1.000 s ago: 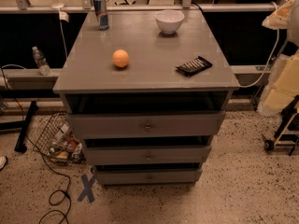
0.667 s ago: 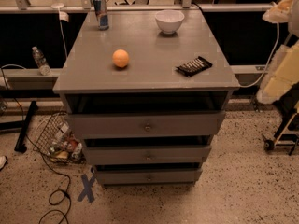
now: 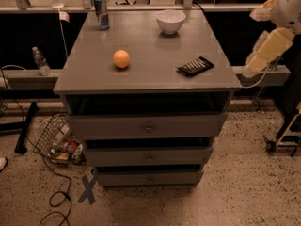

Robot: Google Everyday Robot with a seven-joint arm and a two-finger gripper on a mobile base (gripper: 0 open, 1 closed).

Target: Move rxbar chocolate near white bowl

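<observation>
The rxbar chocolate [image 3: 195, 67], a flat black-wrapped bar with white lettering, lies at the front right of the grey cabinet top [image 3: 150, 41]. The white bowl [image 3: 170, 21] stands at the back, right of centre, well apart from the bar. My gripper [image 3: 251, 67] hangs on the cream arm at the right edge of the view, off the cabinet's right side, level with the bar and clear of it. It holds nothing that I can see.
An orange ball [image 3: 121, 59] sits left of centre on the top. A tall blue-silver can [image 3: 101, 13] stands at the back left. The cabinet has three drawers [image 3: 148, 126], slightly open. A wire basket [image 3: 59, 142], cables and a bottle [image 3: 40, 61] are at the left.
The arm at the right edge has moved toward the cabinet. The bar, bowl, ball and can have not moved.
</observation>
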